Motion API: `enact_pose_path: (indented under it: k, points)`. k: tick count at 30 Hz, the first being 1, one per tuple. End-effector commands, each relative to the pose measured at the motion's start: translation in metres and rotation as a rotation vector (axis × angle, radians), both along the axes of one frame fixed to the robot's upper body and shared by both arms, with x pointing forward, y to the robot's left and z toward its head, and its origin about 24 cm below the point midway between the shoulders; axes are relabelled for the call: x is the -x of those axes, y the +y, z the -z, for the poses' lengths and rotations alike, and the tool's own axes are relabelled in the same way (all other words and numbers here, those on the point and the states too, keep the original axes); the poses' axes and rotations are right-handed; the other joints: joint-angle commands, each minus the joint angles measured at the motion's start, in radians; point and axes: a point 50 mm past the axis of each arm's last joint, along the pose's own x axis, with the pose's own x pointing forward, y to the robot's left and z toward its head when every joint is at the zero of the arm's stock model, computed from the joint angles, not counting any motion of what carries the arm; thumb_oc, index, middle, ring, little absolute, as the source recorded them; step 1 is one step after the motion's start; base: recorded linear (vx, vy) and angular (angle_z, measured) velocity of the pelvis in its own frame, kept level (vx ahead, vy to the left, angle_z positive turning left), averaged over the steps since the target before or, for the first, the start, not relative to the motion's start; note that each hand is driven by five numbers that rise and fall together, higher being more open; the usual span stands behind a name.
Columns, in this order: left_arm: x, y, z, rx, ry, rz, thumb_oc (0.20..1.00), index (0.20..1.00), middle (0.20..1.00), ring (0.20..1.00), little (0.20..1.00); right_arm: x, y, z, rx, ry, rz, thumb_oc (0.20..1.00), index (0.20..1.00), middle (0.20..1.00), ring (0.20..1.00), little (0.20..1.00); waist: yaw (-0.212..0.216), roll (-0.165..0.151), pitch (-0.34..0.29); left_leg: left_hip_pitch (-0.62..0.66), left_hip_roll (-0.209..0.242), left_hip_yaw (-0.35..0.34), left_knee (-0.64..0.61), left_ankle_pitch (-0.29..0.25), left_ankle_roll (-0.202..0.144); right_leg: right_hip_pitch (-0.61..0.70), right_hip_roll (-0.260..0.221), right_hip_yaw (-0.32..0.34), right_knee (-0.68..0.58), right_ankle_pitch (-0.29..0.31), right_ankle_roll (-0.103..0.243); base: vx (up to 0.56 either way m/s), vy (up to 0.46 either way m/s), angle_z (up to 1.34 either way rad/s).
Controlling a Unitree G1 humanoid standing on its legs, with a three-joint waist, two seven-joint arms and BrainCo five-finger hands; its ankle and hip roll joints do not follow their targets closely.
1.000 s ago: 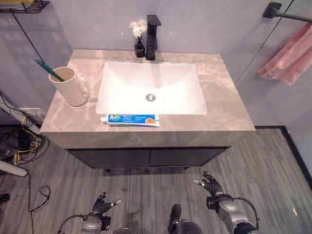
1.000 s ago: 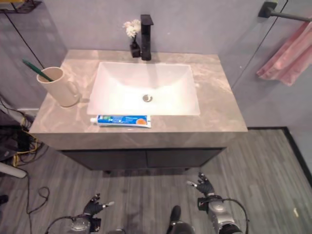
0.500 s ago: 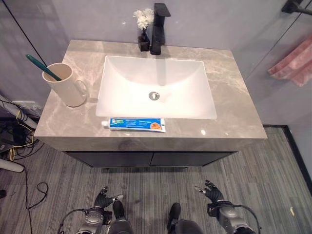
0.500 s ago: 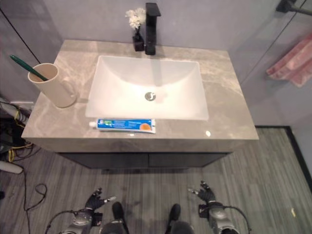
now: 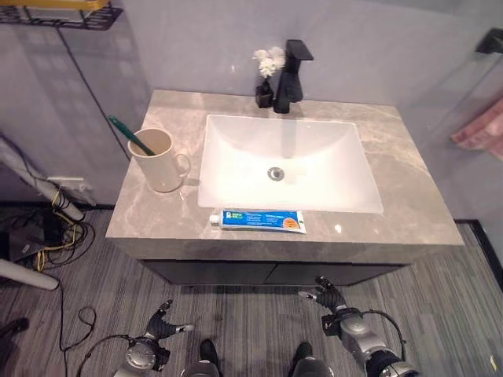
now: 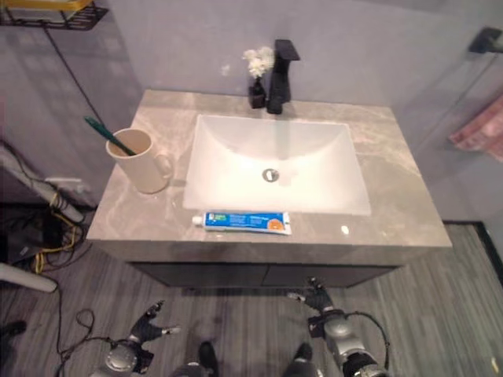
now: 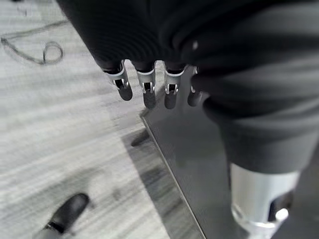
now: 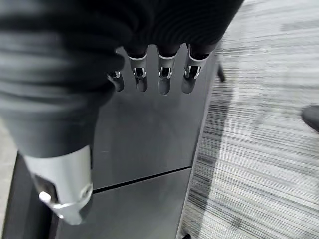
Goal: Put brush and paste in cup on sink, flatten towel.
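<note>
Left hand [image 5: 159, 331]: low at 7 o'clock over the floor, fingers relaxed, holding nothing.
Right hand [image 5: 328, 297]: at 5 o'clock before the dark cabinet [image 5: 267, 272], fingers loose, empty.
Change: the whole view has shifted since a second ago, so the camera moved; both hands stay low, nothing on the counter stirred. Paste step not yet begun.
Paste [image 5: 262, 221]: flat at the counter's front edge, just before the sink [image 5: 291, 169].
Writing: print on the tube too small to read.
Cup [image 5: 156, 160]: at 10 o'clock, green brush [image 5: 130, 135] already standing in it.
Towel [image 5: 481, 129]: pink, hanging at 2 o'clock, bunched.
</note>
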Motion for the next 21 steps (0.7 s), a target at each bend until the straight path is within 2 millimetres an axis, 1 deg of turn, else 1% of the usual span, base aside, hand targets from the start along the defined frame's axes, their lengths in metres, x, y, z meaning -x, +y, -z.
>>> enact_pose_path:
  k: [1, 2, 3, 6, 7, 8, 9, 10, 11, 12, 13, 14, 16, 17, 18, 19, 20, 21]
  points:
    - [-0.020, -0.004, -0.022, -0.038, -0.133, 0.172, 1.000, 1.000, 1.000, 1.000, 1.000, -0.017, -0.022, -0.014, 0.087, -0.065, 0.013, 1.000, 1.000, 1.000, 1.000, 1.000, 0.048, 0.012, -0.011, -0.044, 0.025, -0.113, -0.020, 0.039, -0.032, -0.001, 0.029, 0.008, -0.009, 0.024, 0.040, 0.03, -0.111, 0.14]
    - [-0.019, -0.003, -0.022, -0.039, -0.132, 0.172, 1.000, 1.000, 1.000, 1.000, 1.000, -0.017, -0.021, -0.014, 0.087, -0.064, 0.013, 1.000, 1.000, 1.000, 1.000, 1.000, 0.047, 0.012, -0.011, -0.044, 0.026, -0.114, -0.021, 0.040, -0.033, 0.000, 0.030, 0.006, -0.010, 0.024, 0.039, 0.03, -0.106, 0.08]
    - [-0.020, -0.003, -0.031, -0.042, -0.163, 0.228, 1.000, 1.000, 1.000, 1.000, 1.000, -0.010, -0.033, -0.009, 0.112, -0.029, 0.041, 1.000, 1.000, 1.000, 1.000, 1.000, 0.057, 0.013, -0.012, -0.046, 0.032, -0.123, -0.027, 0.049, -0.040, 0.012, 0.037, -0.008, -0.021, 0.017, 0.039, 0.01, -0.078, 0.13]
    - [-0.021, 0.003, -0.054, -0.058, -0.239, 0.336, 1.000, 1.000, 1.000, 1.000, 1.000, 0.005, -0.049, -0.002, 0.148, 0.022, 0.091, 1.000, 1.000, 1.000, 1.000, 1.000, 0.079, 0.016, -0.012, -0.063, 0.043, -0.144, -0.029, 0.062, -0.054, 0.031, 0.045, -0.048, -0.046, -0.004, 0.038, 0.03, -0.112, 0.24]
    - [-0.024, 0.005, -0.075, -0.078, -0.313, 0.425, 1.000, 1.000, 1.000, 1.000, 1.000, 0.016, -0.059, 0.003, 0.167, 0.058, 0.120, 1.000, 1.000, 1.000, 1.000, 1.000, 0.096, 0.024, -0.007, -0.065, 0.051, -0.158, -0.030, 0.064, -0.062, 0.047, 0.053, -0.072, -0.050, -0.027, 0.037, 0.03, -0.122, 0.36]
    - [-0.022, 0.007, -0.081, -0.086, -0.326, 0.452, 1.000, 1.000, 1.000, 1.000, 1.000, 0.021, -0.062, 0.005, 0.172, 0.073, 0.128, 1.000, 1.000, 1.000, 1.000, 1.000, 0.100, 0.026, -0.006, -0.070, 0.052, -0.167, -0.030, 0.068, -0.065, 0.052, 0.057, -0.081, -0.054, -0.036, 0.035, 0.03, -0.125, 0.36]
    - [-0.025, 0.007, -0.093, -0.103, -0.373, 0.501, 1.000, 1.000, 1.000, 1.000, 1.000, 0.025, -0.066, 0.006, 0.189, 0.086, 0.137, 1.000, 1.000, 1.000, 1.000, 1.000, 0.108, 0.032, -0.002, -0.075, 0.053, -0.174, -0.031, 0.073, -0.070, 0.056, 0.059, -0.092, -0.057, -0.041, 0.035, 0.00, -0.085, 0.34]
    - [-0.027, 0.004, -0.110, -0.117, -0.428, 0.570, 1.000, 1.000, 1.000, 1.000, 1.000, 0.031, -0.069, 0.008, 0.203, 0.096, 0.144, 1.000, 1.000, 1.000, 1.000, 1.000, 0.114, 0.037, -0.002, -0.082, 0.054, -0.185, -0.032, 0.077, -0.074, 0.060, 0.062, -0.104, -0.060, -0.048, 0.035, -0.02, -0.077, 0.25]
    - [-0.028, 0.003, -0.118, -0.137, -0.457, 0.612, 1.000, 1.000, 1.000, 1.000, 1.000, 0.036, -0.072, 0.010, 0.219, 0.108, 0.145, 1.000, 1.000, 1.000, 1.000, 1.000, 0.118, 0.041, -0.001, -0.090, 0.053, -0.193, -0.032, 0.081, -0.076, 0.059, 0.062, -0.112, -0.059, -0.050, 0.035, -0.02, -0.088, 0.39]
    - [-0.031, -0.008, -0.149, -0.213, -0.565, 0.803, 1.000, 1.000, 1.000, 1.000, 1.000, 0.046, -0.080, 0.013, 0.284, 0.144, 0.145, 1.000, 1.000, 1.000, 1.000, 1.000, 0.127, 0.056, 0.000, -0.101, 0.056, -0.206, -0.033, 0.086, -0.082, 0.062, 0.063, -0.127, -0.063, -0.060, 0.037, -0.02, -0.061, 0.40]
    - [-0.030, -0.007, -0.150, -0.215, -0.563, 0.802, 1.000, 1.000, 1.000, 1.000, 1.000, 0.046, -0.079, 0.013, 0.282, 0.144, 0.143, 1.000, 1.000, 1.000, 1.000, 1.000, 0.126, 0.054, -0.001, -0.102, 0.056, -0.207, -0.033, 0.086, -0.082, 0.062, 0.063, -0.128, -0.064, -0.060, 0.037, 0.00, -0.064, 0.40]
    - [-0.028, -0.009, -0.163, -0.212, -0.604, 0.830, 1.000, 1.000, 1.000, 1.000, 1.000, 0.054, -0.080, 0.017, 0.309, 0.180, 0.132, 1.000, 1.000, 1.000, 1.000, 1.000, 0.130, 0.060, -0.001, -0.104, 0.055, -0.211, -0.033, 0.088, -0.084, 0.066, 0.065, -0.133, -0.067, -0.061, 0.037, 0.01, -0.026, 0.23]
    - [-0.025, -0.012, -0.181, -0.220, -0.657, 0.877, 1.000, 1.000, 1.000, 1.000, 1.000, 0.069, -0.084, 0.023, 0.349, 0.237, 0.122, 1.000, 1.000, 1.000, 1.000, 1.000, 0.133, 0.071, -0.007, -0.107, 0.052, -0.220, -0.034, 0.090, -0.085, 0.073, 0.064, -0.144, -0.072, -0.061, 0.038, 0.02, -0.025, 0.18]
    - [-0.025, -0.015, -0.197, -0.253, -0.708, 0.925, 1.000, 1.000, 1.000, 1.000, 1.000, 0.076, -0.086, 0.026, 0.375, 0.269, 0.106, 1.000, 1.000, 1.000, 1.000, 1.000, 0.135, 0.077, -0.010, -0.108, 0.052, -0.222, -0.035, 0.091, -0.087, 0.076, 0.065, -0.152, -0.074, -0.061, 0.041, 0.03, -0.012, 0.18]
    - [-0.026, -0.015, -0.208, -0.273, -0.757, 0.936, 1.000, 1.000, 1.000, 1.000, 1.000, 0.082, -0.085, 0.029, 0.391, 0.289, 0.093, 1.000, 1.000, 1.000, 1.000, 1.000, 0.135, 0.081, -0.015, -0.109, 0.050, -0.223, -0.037, 0.093, -0.088, 0.079, 0.064, -0.154, -0.076, -0.062, 0.041, 0.03, -0.010, 0.18]
    - [-0.028, -0.016, -0.220, -0.280, -0.834, 0.901, 1.000, 1.000, 1.000, 1.000, 1.000, 0.087, -0.085, 0.031, 0.382, 0.301, 0.113, 1.000, 1.000, 1.000, 1.000, 1.000, 0.133, 0.088, -0.019, -0.108, 0.050, -0.224, -0.040, 0.096, -0.091, 0.082, 0.064, -0.157, -0.080, -0.061, 0.041, 0.02, -0.002, 0.19]
    - [-0.027, -0.015, -0.220, -0.281, -0.834, 0.899, 1.000, 1.000, 1.000, 1.000, 1.000, 0.087, -0.084, 0.031, 0.382, 0.301, 0.112, 1.000, 1.000, 1.000, 1.000, 1.000, 0.132, 0.087, -0.019, -0.108, 0.050, -0.224, -0.040, 0.096, -0.091, 0.082, 0.064, -0.158, -0.080, -0.061, 0.041, 0.01, -0.007, 0.11]
    - [-0.028, -0.016, -0.229, -0.283, -0.889, 0.883, 1.000, 1.000, 1.000, 1.000, 1.000, 0.093, -0.084, 0.033, 0.376, 0.319, 0.124, 1.000, 1.000, 1.000, 1.000, 1.000, 0.130, 0.089, -0.021, -0.108, 0.050, -0.224, -0.042, 0.098, -0.092, 0.084, 0.063, -0.158, -0.083, -0.059, 0.042, 0.01, -0.003, 0.06]
